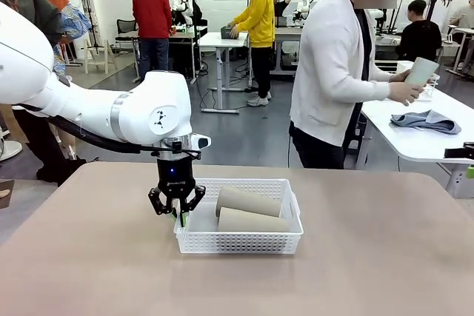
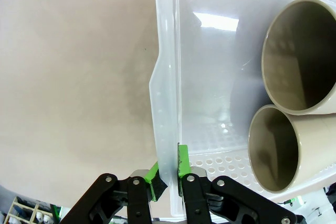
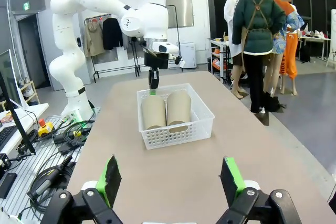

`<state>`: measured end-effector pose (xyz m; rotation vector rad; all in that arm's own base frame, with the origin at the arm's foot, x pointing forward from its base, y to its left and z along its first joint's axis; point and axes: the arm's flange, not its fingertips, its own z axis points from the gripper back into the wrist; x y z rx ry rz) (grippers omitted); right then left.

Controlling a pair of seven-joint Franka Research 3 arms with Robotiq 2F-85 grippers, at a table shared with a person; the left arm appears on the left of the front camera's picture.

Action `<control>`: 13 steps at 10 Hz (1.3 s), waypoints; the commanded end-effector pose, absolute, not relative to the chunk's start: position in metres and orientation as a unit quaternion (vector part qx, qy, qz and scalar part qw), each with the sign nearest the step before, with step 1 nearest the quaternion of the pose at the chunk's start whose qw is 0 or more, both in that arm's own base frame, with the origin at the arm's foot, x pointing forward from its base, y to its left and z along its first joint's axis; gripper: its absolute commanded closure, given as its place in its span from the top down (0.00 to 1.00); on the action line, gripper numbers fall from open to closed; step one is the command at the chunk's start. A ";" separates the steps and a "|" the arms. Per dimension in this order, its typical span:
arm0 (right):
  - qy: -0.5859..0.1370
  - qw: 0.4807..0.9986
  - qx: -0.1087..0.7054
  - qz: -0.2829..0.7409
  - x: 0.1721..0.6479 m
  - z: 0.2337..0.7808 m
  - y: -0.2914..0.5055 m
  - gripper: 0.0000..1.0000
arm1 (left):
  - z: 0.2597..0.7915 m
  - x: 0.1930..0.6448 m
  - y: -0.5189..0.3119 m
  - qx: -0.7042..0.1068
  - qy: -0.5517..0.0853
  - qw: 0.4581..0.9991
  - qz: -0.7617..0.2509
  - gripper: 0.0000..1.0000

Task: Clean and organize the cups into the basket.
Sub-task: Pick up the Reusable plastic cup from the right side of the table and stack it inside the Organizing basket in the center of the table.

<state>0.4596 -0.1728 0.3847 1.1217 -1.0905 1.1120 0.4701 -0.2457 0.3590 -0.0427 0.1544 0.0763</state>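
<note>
- The left end effector (image 2: pixel 168 168) is pinched narrow on the basket (image 2: pixel 167 77). One green pad sits on the outside and one on the inside of the basket's thin end wall, just under the rim.
- On the outer side of that grip lies bare bench (image 2: pixel 73 87), with the basket's base resting on it.
- Just past the grip, inside the basket, two tan cups (image 2: pixel 302 56) lie on their sides next to each other. Their open mouths face the left end effector, and they are apart from its pads.
- The cups touch or nearly touch along their lengths, and they fill the half of the basket away from the gripped wall.
- The right end effector (image 3: pixel 170 179) hovers above the bench with its jaws wide apart and nothing between the pads.
- Straight ahead of the right end effector, well apart from it, the basket stands with its perforated end wall toward it. The left end effector reaches down onto the basket's opposite end.
- Beyond the far edge of the bench, a person in a white top stands turned toward a white side table (image 1: pixel 415 142).
- The person's hand (image 1: pixel 406 92) holds the mint cup (image 1: pixel 422 70) above that table, well away from both end effectors.
- A grey cloth (image 1: pixel 426 120) lies crumpled on the side table, below the mint cup.
</note>
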 end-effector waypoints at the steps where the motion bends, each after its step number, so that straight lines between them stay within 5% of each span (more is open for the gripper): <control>1: -0.465 0.574 0.478 0.476 0.460 0.387 -0.171 1.00 | 0.361 0.471 -0.246 -0.023 0.073 0.996 0.039 0.00; 13: -0.465 0.574 0.478 0.476 0.460 0.387 -0.171 1.00 | 0.361 0.471 -0.246 -0.023 0.073 0.996 0.039 0.00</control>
